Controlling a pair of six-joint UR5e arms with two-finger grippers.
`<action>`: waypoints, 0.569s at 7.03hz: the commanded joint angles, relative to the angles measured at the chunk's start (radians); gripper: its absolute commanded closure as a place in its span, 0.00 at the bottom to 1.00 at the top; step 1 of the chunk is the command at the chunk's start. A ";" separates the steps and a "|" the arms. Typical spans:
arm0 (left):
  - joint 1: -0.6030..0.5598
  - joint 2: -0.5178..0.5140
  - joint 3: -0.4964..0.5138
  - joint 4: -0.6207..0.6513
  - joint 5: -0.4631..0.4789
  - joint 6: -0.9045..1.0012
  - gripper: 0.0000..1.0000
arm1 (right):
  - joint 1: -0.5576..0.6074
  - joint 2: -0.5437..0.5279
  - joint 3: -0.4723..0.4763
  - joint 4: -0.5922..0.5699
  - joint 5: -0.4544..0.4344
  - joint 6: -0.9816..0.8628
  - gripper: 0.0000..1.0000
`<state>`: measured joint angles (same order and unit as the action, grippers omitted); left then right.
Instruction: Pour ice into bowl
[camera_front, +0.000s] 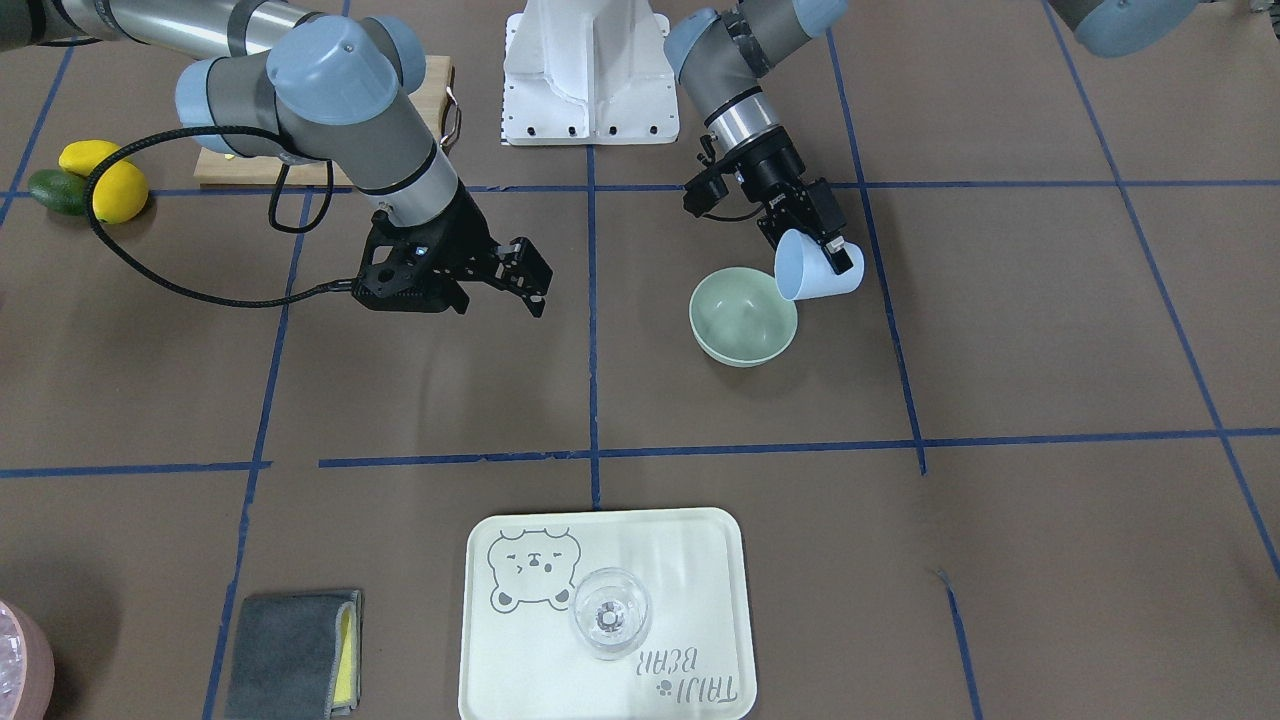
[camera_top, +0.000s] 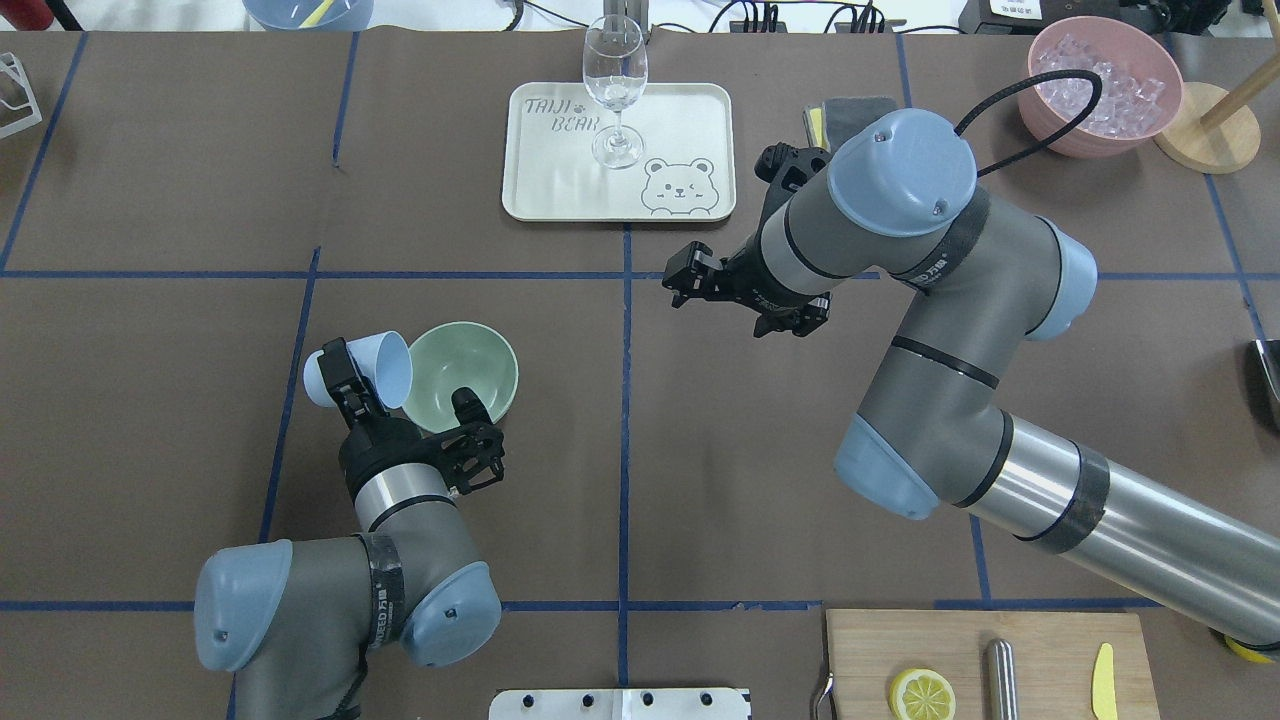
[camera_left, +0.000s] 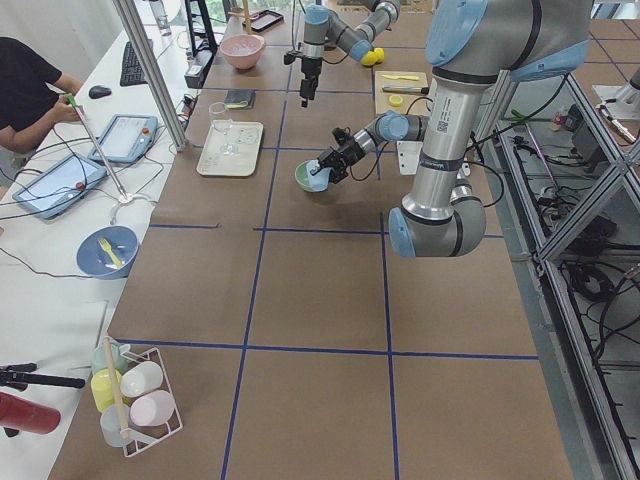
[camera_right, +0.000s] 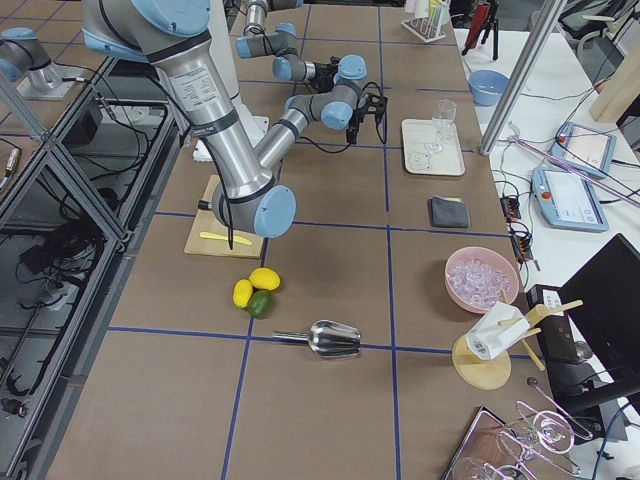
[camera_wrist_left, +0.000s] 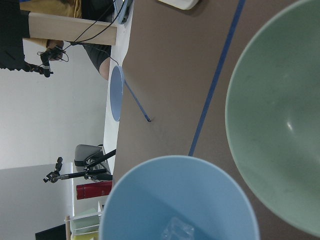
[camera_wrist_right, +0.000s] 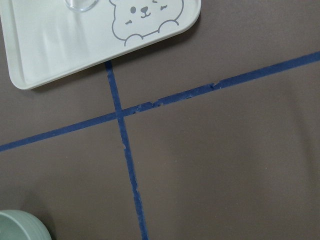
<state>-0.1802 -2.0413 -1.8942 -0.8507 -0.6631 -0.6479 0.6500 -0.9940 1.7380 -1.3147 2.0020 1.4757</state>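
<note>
My left gripper (camera_top: 348, 378) is shut on a light blue cup (camera_top: 372, 368), holding it tipped on its side with the mouth over the rim of the pale sage-green bowl (camera_top: 462, 372). In the front view the cup (camera_front: 812, 272) leans over the bowl (camera_front: 742, 318) from the right. The left wrist view looks into the cup, where a clear piece of ice (camera_wrist_left: 178, 231) lies near its lower wall, with the bowl (camera_wrist_left: 282, 120) just beyond. The bowl's inside looks bare. My right gripper (camera_top: 678, 280) hangs open and holds nothing, in mid-table to the bowl's right.
A cream tray (camera_top: 545, 190) with a wine glass (camera_top: 614, 85) lies at the far side. A pink container of ice cubes (camera_top: 1100, 85) stands far right. A cutting board (camera_top: 1040, 650) with a lemon slice lies near right. A grey cloth (camera_front: 290, 655) and lemons (camera_front: 115, 185) lie elsewhere.
</note>
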 joint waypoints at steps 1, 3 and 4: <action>-0.001 -0.014 0.000 0.025 0.030 0.065 1.00 | 0.000 0.000 0.000 0.000 0.000 0.000 0.00; -0.005 -0.028 0.003 0.025 0.057 0.065 1.00 | 0.003 0.002 0.000 0.000 0.000 0.000 0.00; -0.011 -0.022 0.012 0.025 0.078 0.070 1.00 | 0.005 0.002 0.000 0.000 0.000 0.000 0.00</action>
<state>-0.1859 -2.0651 -1.8898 -0.8256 -0.6085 -0.5829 0.6532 -0.9930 1.7375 -1.3146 2.0018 1.4757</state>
